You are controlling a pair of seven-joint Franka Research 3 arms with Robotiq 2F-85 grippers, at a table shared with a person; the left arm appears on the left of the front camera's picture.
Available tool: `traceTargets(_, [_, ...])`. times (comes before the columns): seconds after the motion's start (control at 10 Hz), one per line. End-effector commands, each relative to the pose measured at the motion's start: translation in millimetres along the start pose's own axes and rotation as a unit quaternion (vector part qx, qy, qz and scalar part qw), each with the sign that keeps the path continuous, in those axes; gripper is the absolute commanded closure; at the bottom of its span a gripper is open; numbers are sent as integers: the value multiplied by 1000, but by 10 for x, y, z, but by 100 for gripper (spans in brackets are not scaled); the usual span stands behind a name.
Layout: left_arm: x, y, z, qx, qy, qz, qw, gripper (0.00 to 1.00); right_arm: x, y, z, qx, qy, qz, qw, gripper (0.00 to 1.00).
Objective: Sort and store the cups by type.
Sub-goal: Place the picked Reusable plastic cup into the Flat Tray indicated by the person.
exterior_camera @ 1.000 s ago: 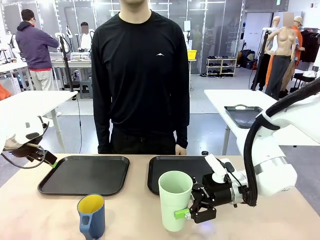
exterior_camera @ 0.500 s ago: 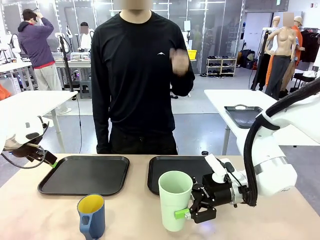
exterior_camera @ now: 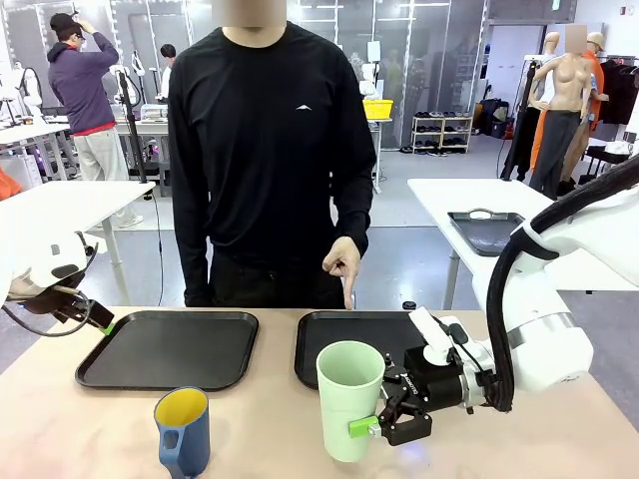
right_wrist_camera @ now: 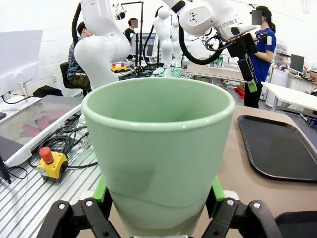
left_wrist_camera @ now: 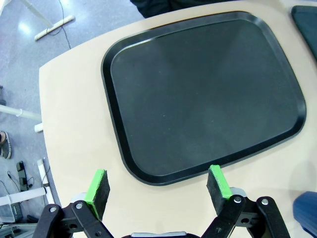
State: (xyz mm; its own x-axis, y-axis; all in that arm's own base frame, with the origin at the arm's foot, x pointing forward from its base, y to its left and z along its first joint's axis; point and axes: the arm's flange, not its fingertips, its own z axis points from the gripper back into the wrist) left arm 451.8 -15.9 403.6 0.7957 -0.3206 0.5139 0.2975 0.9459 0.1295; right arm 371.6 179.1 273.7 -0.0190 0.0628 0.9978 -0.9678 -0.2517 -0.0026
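Workshop's beige table (exterior_camera: 270,431) carries 2 black trays (exterior_camera: 168,349), mug; tumbler (exterior_camera: 349,404) held above it.

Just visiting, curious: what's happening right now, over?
Right gripper shut on tumbler, held above table. Left gripper open by left tray. Mug untouched. Person's hand points toward right tray.

Mint-green tumbler (exterior_camera: 347,391), blue-and-yellow mug (exterior_camera: 186,441)

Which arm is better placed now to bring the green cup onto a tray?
The right. The right gripper has both pads against the green cup, which is held in the air just in front of the right tray. The left gripper hangs open by the left tray, far from that cup.
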Motion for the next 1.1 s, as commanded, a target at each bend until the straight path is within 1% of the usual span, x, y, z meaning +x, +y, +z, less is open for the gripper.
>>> traceTargets(0.0, [-3, 26, -1, 2, 0, -4, 1000, 0, 2, 3, -14, 3, 0, 1, 1000, 55])
traceTargets(1.0, [-3, 26, -1, 2, 0, -4, 1000, 0, 2, 3, -14, 3, 0, 1, 1000, 55])
